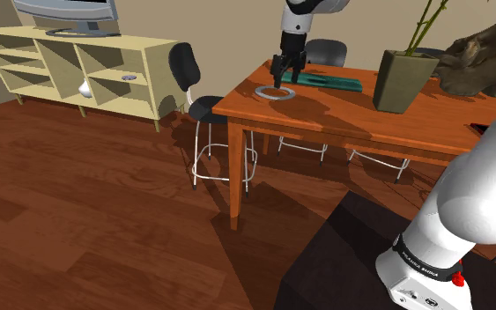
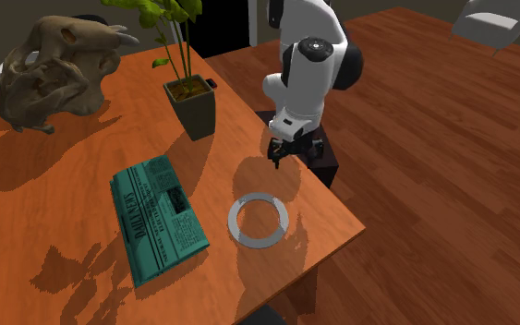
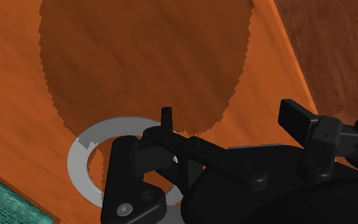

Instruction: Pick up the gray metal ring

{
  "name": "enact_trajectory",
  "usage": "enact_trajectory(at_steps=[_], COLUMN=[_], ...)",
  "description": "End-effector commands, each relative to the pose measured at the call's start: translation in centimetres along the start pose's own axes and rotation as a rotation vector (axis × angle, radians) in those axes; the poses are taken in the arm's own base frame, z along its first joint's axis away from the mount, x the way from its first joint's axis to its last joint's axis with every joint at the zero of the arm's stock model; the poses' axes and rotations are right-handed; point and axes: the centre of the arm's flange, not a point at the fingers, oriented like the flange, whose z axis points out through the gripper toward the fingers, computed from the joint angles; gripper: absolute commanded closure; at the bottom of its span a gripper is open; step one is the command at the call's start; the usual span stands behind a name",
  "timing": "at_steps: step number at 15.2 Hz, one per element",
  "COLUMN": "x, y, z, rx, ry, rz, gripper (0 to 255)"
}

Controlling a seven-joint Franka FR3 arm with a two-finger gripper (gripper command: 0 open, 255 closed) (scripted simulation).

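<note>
A: Where was the ring [image 2: 234, 222]?

B: Flat on the table [image 2: 27, 212], just beside the newspaper [image 2: 156, 222]. Narrow gap between them, not touching. Plain grey band with a wide hole. Nothing gripped it.

A: Hand [image 3: 229, 121]?

B: Fingers were spread, nothing between them. It hung above the table on the ring's side of the newspaper. In the wrist view, one finger [image 3: 166, 119] sat over the part of the ring's rim farthest from the newspaper. The other was out past the ring, further again from the newspaper. No contact with the ring that I could see.

A: Any readable text?

B: Yes. The newspaper was teal and folded, with columns of print and a headline block, only the words DAILY NEWS legible. The arm [image 1: 466, 202] had a dark band with white lettering low down, also unreadable.

A: Anything else on the table?

B: A potted plant [image 2: 193, 111] near one short end of the newspaper. An animal skull [image 2: 50, 78] was well apart from the newspaper, beyond the pot. A round shadow lay by the ring, on the side away from the newspaper.
</note>
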Motion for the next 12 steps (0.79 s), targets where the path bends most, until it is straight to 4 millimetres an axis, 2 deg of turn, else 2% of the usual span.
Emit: enact_trajectory(at_steps=[1, 9, 12], x=[2.8, 12.8, 12.7], y=[1.0, 4.3, 4.3], z=[0.7, 4.4, 5.4], rx=[0.006, 0.035, 0.035], ry=[-0.008, -0.042, -0.042], rz=[0.001, 0.008, 0.008], gripper=[0, 0, 0])
